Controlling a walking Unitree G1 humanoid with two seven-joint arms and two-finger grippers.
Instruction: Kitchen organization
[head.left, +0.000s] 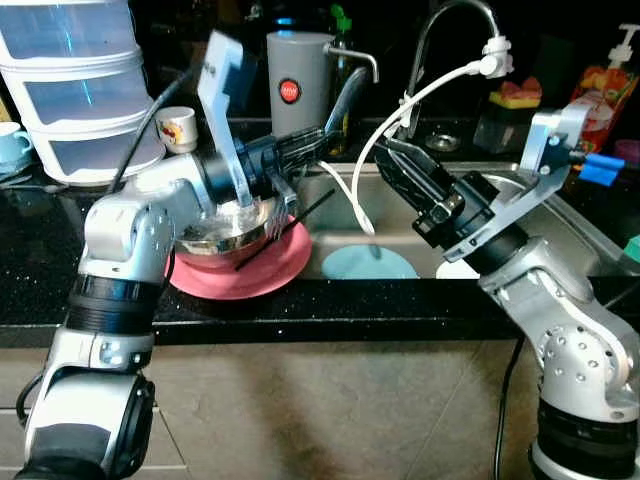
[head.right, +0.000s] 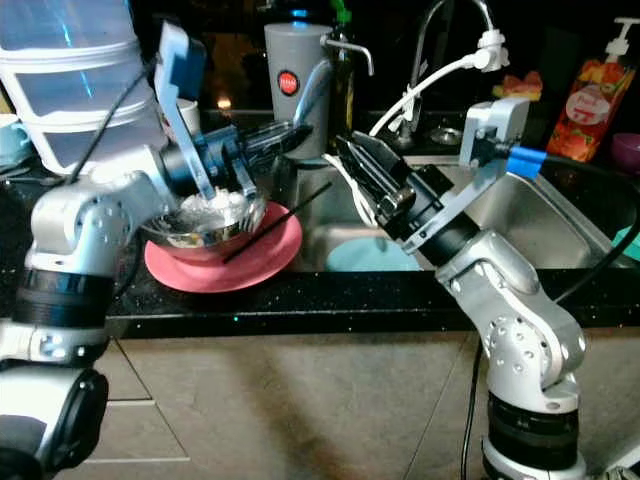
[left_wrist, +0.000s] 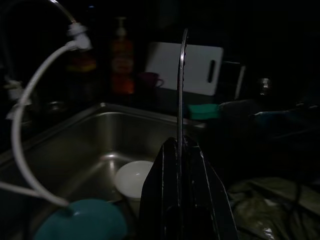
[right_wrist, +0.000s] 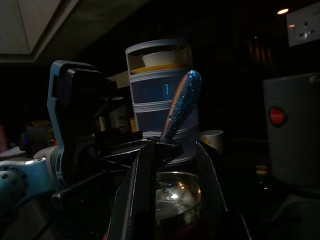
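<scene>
My left gripper (head.left: 320, 136) reaches from the counter toward the sink and is shut on a metal fork (head.left: 345, 100) whose handle slants up past its fingertips. In the left wrist view the fork (left_wrist: 182, 85) shows edge-on between the black fingers. My right gripper (head.left: 388, 152) points back at it from over the sink, fingers open. In the right wrist view the fork (right_wrist: 181, 105) stands just ahead of the gap between those fingers. Below the left arm a steel bowl (head.left: 235, 225) sits on a pink plate (head.left: 270, 270), with a black chopstick (head.left: 295, 222) leaning on it.
The sink (head.left: 580, 230) holds a teal plate (head.left: 370, 265) and a white bowl (left_wrist: 132, 177). A faucet (head.left: 440, 30) with a white hose (head.left: 400, 110) arches over it. A grey canister (head.left: 298, 85), stacked plastic containers (head.left: 70, 90), a mug (head.left: 177, 127) and a soap bottle (head.left: 610, 85) line the back.
</scene>
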